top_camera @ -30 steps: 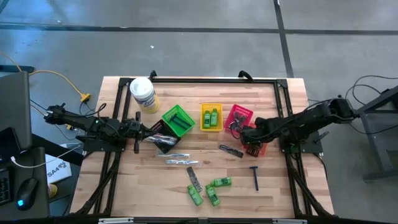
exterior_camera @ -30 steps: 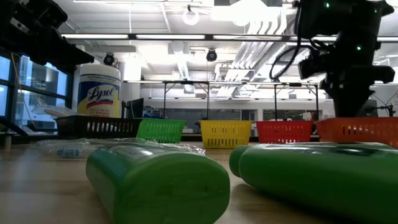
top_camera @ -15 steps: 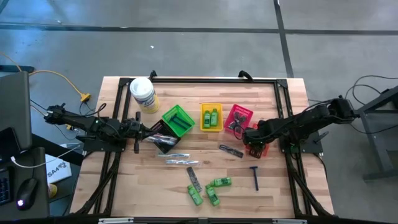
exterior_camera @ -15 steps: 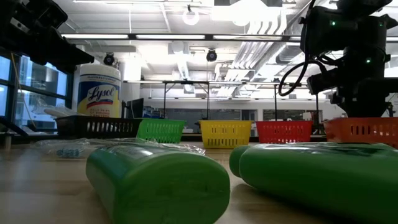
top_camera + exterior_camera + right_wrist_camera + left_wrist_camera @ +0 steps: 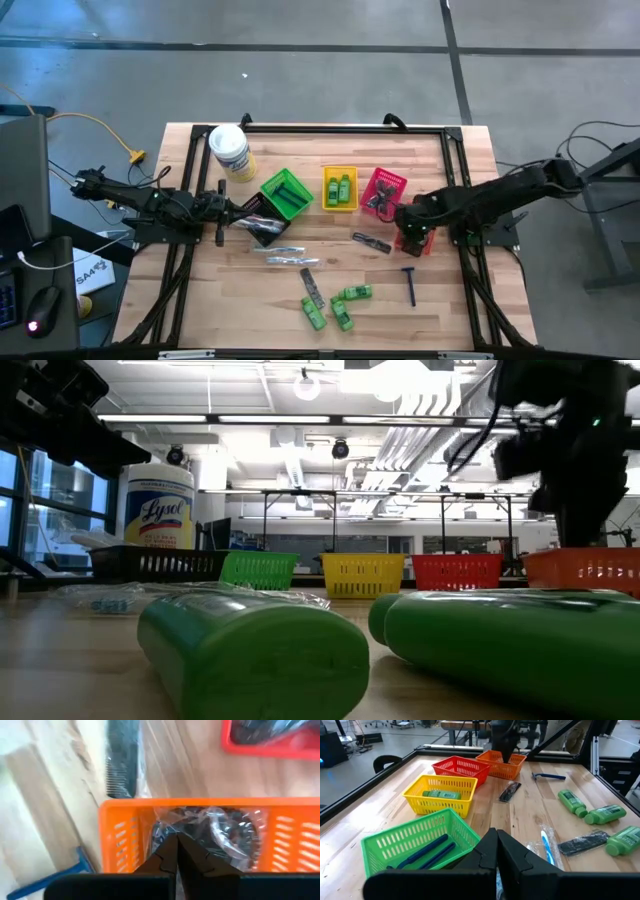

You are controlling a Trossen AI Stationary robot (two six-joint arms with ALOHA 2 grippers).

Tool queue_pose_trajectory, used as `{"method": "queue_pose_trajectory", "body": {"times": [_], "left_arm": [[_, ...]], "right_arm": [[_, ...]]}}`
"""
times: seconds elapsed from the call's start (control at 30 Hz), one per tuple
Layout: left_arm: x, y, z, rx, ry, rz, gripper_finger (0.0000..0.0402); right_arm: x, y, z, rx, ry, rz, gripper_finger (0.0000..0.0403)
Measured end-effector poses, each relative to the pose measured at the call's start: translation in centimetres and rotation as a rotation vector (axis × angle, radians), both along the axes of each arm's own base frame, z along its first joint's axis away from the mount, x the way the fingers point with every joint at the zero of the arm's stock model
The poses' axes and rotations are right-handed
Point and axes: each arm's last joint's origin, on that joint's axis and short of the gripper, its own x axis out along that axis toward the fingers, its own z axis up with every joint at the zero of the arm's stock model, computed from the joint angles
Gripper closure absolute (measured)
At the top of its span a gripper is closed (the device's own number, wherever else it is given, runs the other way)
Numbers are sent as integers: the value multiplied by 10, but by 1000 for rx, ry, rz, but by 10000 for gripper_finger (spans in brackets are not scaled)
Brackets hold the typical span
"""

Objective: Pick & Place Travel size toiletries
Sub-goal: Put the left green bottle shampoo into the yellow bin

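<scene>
My left gripper [image 5: 496,851] waits clenched and empty by the green basket [image 5: 415,844] holding blue sticks. The yellow basket [image 5: 340,188] has green bottles, the red basket [image 5: 384,188] dark items. My right gripper [image 5: 176,851], fingers closed on nothing, hangs over the orange basket [image 5: 195,827] with its wrapped dark packet [image 5: 210,832]. Dropping lower, I might snag that wrapper or nudge the basket. Green bottles [image 5: 340,305], a razor [image 5: 409,284] and a comb [image 5: 371,242] lie loose on the table [image 5: 450,310]

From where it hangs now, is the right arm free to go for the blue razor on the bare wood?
Probably yes. The right claw, shut and empty, hangs over the orange basket; the razor lies close by on open wood with nothing on it or between them.
</scene>
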Motion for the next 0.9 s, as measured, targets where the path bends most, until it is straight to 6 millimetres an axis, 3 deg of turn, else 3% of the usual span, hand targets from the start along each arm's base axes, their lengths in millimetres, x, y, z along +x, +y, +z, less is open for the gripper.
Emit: {"method": "queue_pose_trajectory", "body": {"times": [0.27, 0.5, 0.63, 0.9], "left_arm": [[0, 0, -2, 6, 21, 0, 402], [0, 0, -2, -2, 20, 3, 402], [0, 1, -2, 2, 16, 24, 402], [0, 0, 4, 28, -35, -16, 402]], "right_arm": [[-19, 4, 36, -65, -266, 14, 401], [-22, 23, 79, -95, -918, 295, 401], [-29, 25, 79, -105, -1153, 440, 401], [-55, 5, 55, -155, -1261, 408, 401]]}}
